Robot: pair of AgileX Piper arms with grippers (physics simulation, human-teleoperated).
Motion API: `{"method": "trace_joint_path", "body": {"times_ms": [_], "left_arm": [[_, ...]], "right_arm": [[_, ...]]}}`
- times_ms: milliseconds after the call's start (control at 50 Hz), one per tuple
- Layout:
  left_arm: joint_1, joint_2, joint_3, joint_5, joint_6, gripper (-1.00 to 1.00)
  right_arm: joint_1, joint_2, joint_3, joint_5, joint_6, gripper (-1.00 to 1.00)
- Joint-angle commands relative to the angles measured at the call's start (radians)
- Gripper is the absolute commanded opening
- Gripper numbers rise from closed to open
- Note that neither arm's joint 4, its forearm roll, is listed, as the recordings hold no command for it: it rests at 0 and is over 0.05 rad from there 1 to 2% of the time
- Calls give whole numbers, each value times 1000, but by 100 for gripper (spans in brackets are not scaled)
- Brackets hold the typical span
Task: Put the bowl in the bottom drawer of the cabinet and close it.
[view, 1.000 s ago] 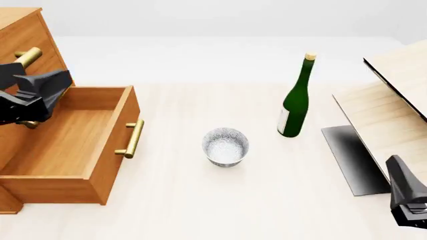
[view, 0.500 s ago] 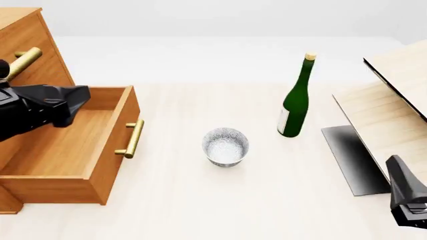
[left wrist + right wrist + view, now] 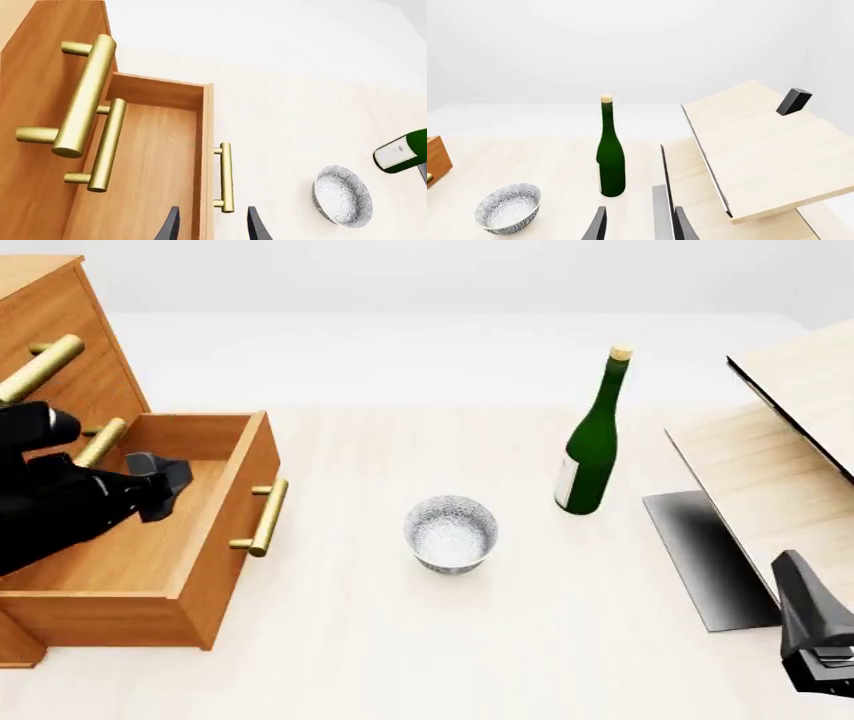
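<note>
The speckled white bowl (image 3: pixel 451 532) (image 3: pixel 342 196) (image 3: pixel 507 207) stands upright on the table, right of the cabinet (image 3: pixel 54 320). The bottom drawer (image 3: pixel 227 550) is pulled out with nothing inside, its brass handle (image 3: pixel 267 517) facing the bowl. My left gripper (image 3: pixel 167 480) (image 3: pixel 212 227) hovers open over the drawer, near its front panel, holding nothing. At the front right corner of the table my right gripper (image 3: pixel 807 640) (image 3: pixel 639 227) is open too, well apart from the bowl.
A tall green bottle (image 3: pixel 590 440) (image 3: pixel 611 155) stands behind and right of the bowl. Pale wooden boards (image 3: pixel 787 450) slope up on the right over a dark grey pad (image 3: pixel 701 555). Two upper drawer handles (image 3: pixel 83 95) jut from the cabinet's face.
My left gripper has swung right and down from the cabinet's face to above the open drawer, uncovering the upper handles. The bowl and right arm have not moved.
</note>
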Motion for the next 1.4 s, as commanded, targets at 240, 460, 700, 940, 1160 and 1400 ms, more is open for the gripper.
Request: {"method": "trace_joint_path", "body": {"times_ms": [240, 460, 700, 940, 1160, 1400], "left_arm": [[11, 146, 51, -108, -60, 100], [-7, 197, 28, -126, -61, 100], [-41, 275, 14, -153, -65, 100], [-72, 318, 36, -185, -95, 100], [-83, 338, 40, -192, -97, 100], [-116, 356, 39, -201, -101, 100]], "right_arm": [[0, 0, 0, 0, 0, 100], [0, 0, 0, 0, 0, 100], [0, 0, 0, 0, 0, 100], [0, 0, 0, 0, 0, 100], [0, 0, 0, 0, 0, 100], [0, 0, 0, 0, 0, 100]]}}
